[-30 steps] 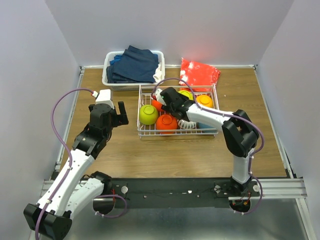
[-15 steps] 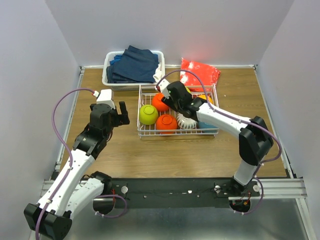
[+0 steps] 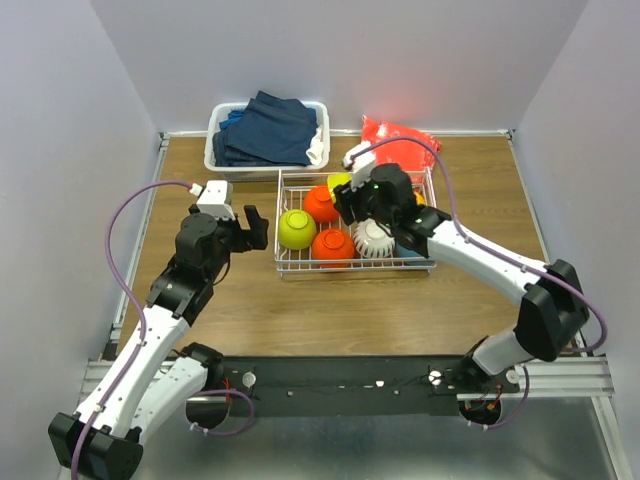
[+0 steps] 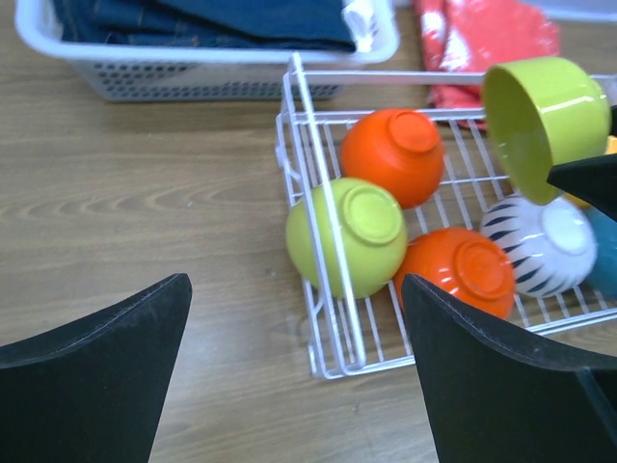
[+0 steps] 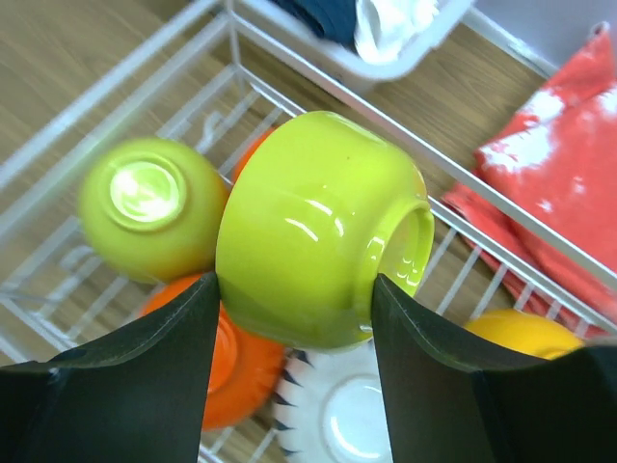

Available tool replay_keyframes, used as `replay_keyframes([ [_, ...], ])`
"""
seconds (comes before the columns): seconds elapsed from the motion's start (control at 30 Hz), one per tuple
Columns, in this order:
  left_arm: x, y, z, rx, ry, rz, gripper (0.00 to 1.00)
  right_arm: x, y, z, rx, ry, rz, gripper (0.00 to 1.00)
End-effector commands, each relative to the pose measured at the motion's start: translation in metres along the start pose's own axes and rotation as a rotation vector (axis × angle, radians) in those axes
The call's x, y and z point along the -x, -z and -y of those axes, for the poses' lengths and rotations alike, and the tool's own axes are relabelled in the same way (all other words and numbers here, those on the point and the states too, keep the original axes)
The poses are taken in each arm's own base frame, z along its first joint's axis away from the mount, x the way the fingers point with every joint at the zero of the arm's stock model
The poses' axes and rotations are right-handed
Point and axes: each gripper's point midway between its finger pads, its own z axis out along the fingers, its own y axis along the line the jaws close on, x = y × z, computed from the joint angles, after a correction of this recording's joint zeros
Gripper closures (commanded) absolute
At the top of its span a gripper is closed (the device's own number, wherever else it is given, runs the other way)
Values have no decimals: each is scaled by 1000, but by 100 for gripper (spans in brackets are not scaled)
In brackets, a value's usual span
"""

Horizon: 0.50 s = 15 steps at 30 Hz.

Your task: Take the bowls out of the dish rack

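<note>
The dish rack (image 3: 428, 265) is a white wire basket in the middle of the table. My right gripper (image 5: 294, 285) is shut on a lime green bowl (image 5: 318, 227), held tilted above the rack's back part (image 3: 340, 182). Below it in the rack lie another lime green bowl (image 3: 297, 229), two red-orange bowls (image 3: 320, 203) (image 3: 333, 245), a white dark-striped bowl (image 3: 372, 238), a teal bowl (image 4: 603, 265) and a yellow-orange bowl (image 5: 521, 333). My left gripper (image 3: 250, 228) hangs open just left of the rack, with nothing between its fingers (image 4: 106, 367).
A white plastic tub (image 3: 213, 150) of dark blue clothes stands behind the rack's left end. A red cloth (image 3: 400, 145) lies behind its right end. Grey walls close in the table on three sides.
My right gripper has risen over the rack with the lime green bowl in it, and its elbow has swung out to the right. My left gripper has edged closer to the rack.
</note>
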Motion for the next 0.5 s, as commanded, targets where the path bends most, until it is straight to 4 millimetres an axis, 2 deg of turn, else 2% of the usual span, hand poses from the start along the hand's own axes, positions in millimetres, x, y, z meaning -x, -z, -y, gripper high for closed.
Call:
replay_keyframes([
  [0.0, 27, 5, 30, -166, 28, 133, 1, 64, 32, -12, 201, -259, 276, 59],
  [0.03, 35, 6, 33, -182, 34, 168, 1, 72, 38, -20, 263, -263, 316, 59],
  [0.23, 44, 2, 68, -369, 66, 196, 1, 90, 69, -40, 437, -330, 416, 59],
  [0.33, 46, -5, 84, -449, 86, 190, 1, 97, 81, -46, 500, -363, 455, 59],
  [0.47, 45, -15, 95, -506, 138, 192, 1, 102, 99, -48, 557, -408, 501, 59],
])
